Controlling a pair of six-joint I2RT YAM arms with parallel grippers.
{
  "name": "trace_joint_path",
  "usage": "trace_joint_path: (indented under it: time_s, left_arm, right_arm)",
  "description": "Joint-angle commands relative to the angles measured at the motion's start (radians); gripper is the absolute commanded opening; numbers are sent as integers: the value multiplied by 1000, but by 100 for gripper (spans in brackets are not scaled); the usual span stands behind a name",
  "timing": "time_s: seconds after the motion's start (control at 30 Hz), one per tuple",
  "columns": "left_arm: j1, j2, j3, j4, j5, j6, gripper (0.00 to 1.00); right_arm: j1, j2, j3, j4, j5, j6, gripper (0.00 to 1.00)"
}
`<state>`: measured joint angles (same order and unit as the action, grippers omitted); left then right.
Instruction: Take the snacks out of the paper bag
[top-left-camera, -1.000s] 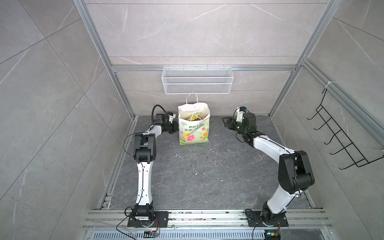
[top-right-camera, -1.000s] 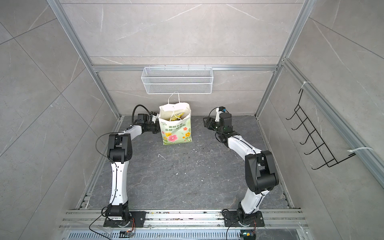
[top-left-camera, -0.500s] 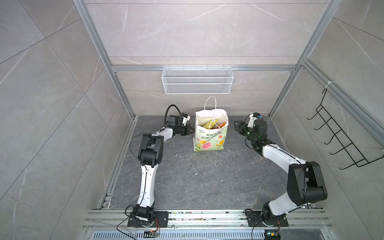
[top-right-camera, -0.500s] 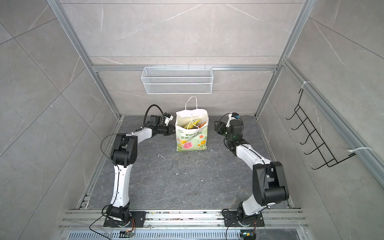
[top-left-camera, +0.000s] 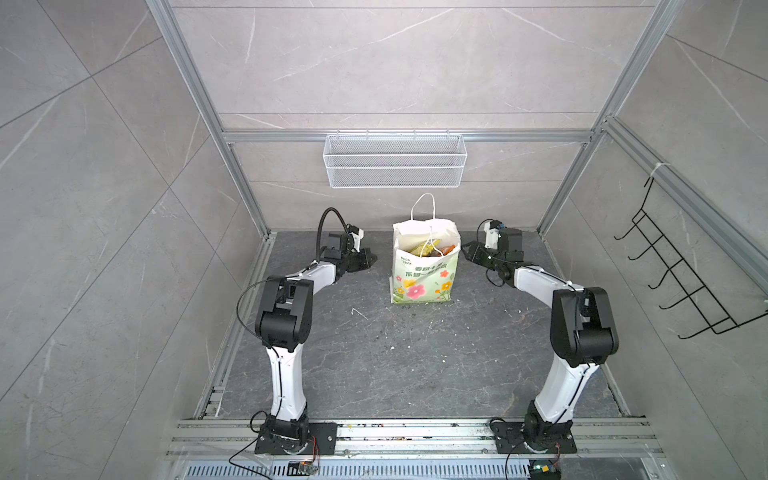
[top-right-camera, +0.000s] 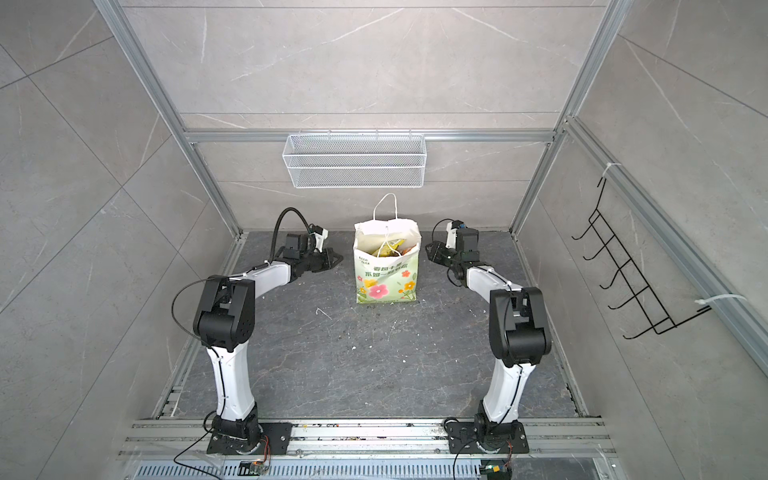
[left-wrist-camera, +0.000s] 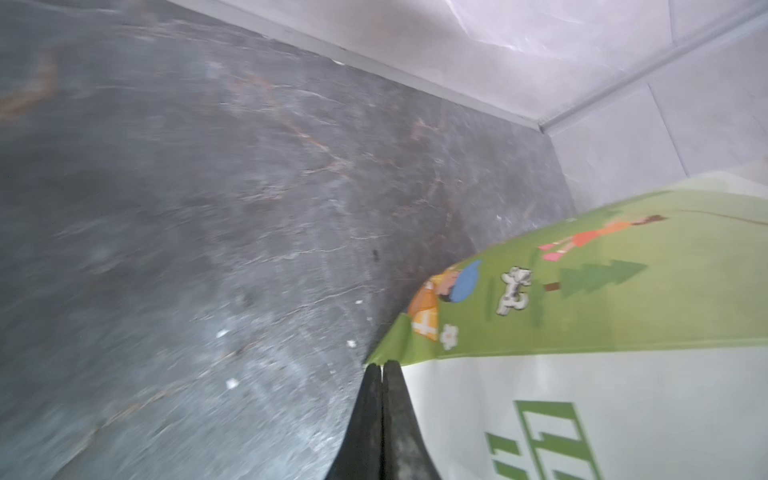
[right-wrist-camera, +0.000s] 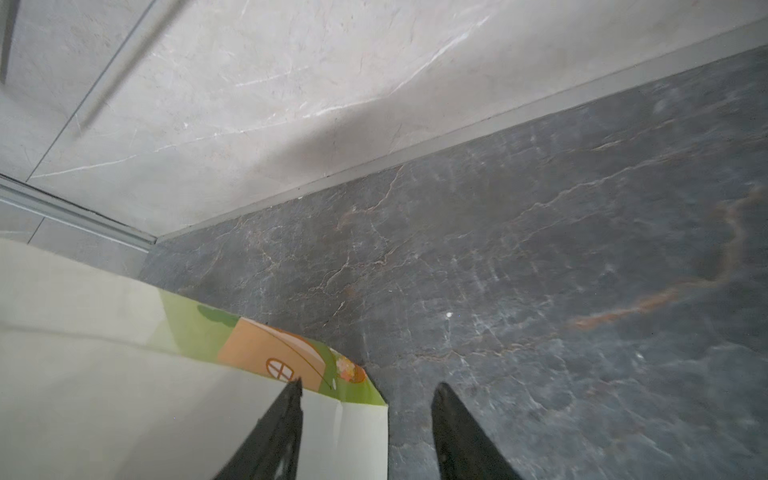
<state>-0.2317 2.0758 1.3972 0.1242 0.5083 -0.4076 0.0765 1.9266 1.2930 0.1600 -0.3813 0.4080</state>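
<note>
Likely light, slippery: pinch snacks (top-left-camera: 428, 248) by top edge through mouth of flimsy paper bag (top-left-camera: 424, 282). Beside bag: pressed-together, empty left gripper (top-left-camera: 371, 259); spread right gripper (top-left-camera: 467, 251).

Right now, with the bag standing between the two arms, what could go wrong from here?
The paper bag stands upright, unheld; the open right hand is close to its side, so a nudge may tip or slide it. A cord handle droops into the mouth over the snacks and could snag a reaching hand. The shut left hand beside it might shove rather than steady.
</note>
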Motion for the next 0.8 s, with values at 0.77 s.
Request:
trace_joint_path:
  time_s: [0.77]
  left_arm:
    - [3, -129, -363, 271, -265, -119, 0]
  right_arm:
    - [195, 46, -136, 77, -186, -41, 54]
